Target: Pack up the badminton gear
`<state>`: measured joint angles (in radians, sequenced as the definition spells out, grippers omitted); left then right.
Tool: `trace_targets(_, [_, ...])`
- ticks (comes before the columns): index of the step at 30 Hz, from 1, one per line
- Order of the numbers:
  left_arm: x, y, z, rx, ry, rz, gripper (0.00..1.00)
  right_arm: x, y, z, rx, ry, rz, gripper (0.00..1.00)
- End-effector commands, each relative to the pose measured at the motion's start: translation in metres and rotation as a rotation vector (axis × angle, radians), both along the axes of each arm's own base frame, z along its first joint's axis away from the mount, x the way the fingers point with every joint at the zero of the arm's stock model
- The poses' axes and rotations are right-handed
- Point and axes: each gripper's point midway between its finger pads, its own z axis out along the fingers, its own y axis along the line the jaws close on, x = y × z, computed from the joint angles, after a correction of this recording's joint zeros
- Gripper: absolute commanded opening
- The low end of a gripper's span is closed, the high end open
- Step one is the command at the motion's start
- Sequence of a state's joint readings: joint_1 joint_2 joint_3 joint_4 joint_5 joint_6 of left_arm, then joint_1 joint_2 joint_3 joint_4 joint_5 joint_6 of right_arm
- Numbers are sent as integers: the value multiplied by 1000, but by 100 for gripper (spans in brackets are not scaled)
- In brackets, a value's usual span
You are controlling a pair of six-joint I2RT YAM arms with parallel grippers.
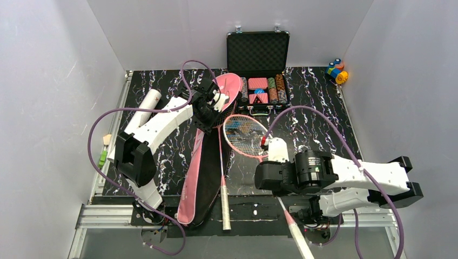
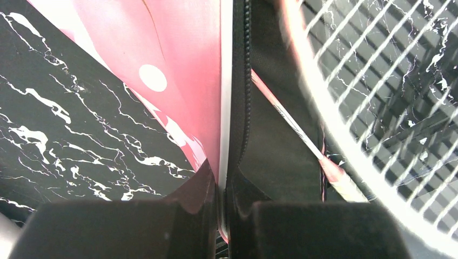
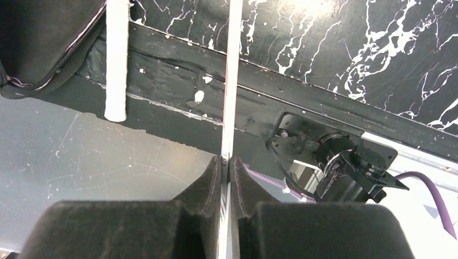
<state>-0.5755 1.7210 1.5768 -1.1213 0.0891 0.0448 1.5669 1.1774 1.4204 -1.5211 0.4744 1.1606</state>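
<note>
The black tabletop, veined white like marble, carries a pink racket bag lying lengthwise from the near edge towards the far edge, left of centre. A white-gripped racket lies along the bag's right side. A white tube lies near the far left corner. An open poker-chip case stands at the far edge. The second racket has its head over the centre, contact unclear.

On the table, the racket bag runs from six to twelve o'clock, with the first racket lying along its right edge. The second racket sits at centre, its shaft pointing to five. The tube is at ten, the case at twelve and the toy blocks at two.
</note>
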Motion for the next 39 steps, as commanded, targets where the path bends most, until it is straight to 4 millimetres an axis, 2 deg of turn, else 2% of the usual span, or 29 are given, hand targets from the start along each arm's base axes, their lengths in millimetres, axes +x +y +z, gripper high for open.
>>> trace_targets(1, [12,-3,20,-37,-75,1,0,1,-1,4,-59,-83,14,1])
trace_targets(4, [13,-2,18,-26,-72,5,0,-5,12,-5,-134,-114,74,1])
trace_targets(9, [12,1,17,-10,-64,7,0,1,21,-24,-299,-181,165,1])
trace_targets(12, [12,3,18,-2,-71,9,0,6,20,-32,-363,-212,198,1])
trace_targets(17, [12,5,18,7,-70,13,0,10,7,-45,-441,-223,214,1])
trace_targets(19, [12,4,17,4,-65,11,0,12,8,-47,-464,-240,225,1])
trace_targets(22, [12,1,17,-3,-56,8,0,20,24,-46,-496,-303,243,1])
trace_targets(26, [9,-3,15,-22,-33,-2,0,33,55,-48,-548,-385,257,1])
trace_targets(30, [7,-7,17,-39,-16,-13,0,47,88,-52,-485,-390,238,1])
trace_targets(32, [6,-9,20,-52,-15,-21,0,57,94,-53,-446,-378,209,1])
trace_targets(35, [2,-12,25,-81,-16,-33,0,75,93,-55,-388,-356,143,1])
trace_targets(39, [-1,-14,25,-91,-6,-40,0,89,98,-54,-309,-345,98,1])
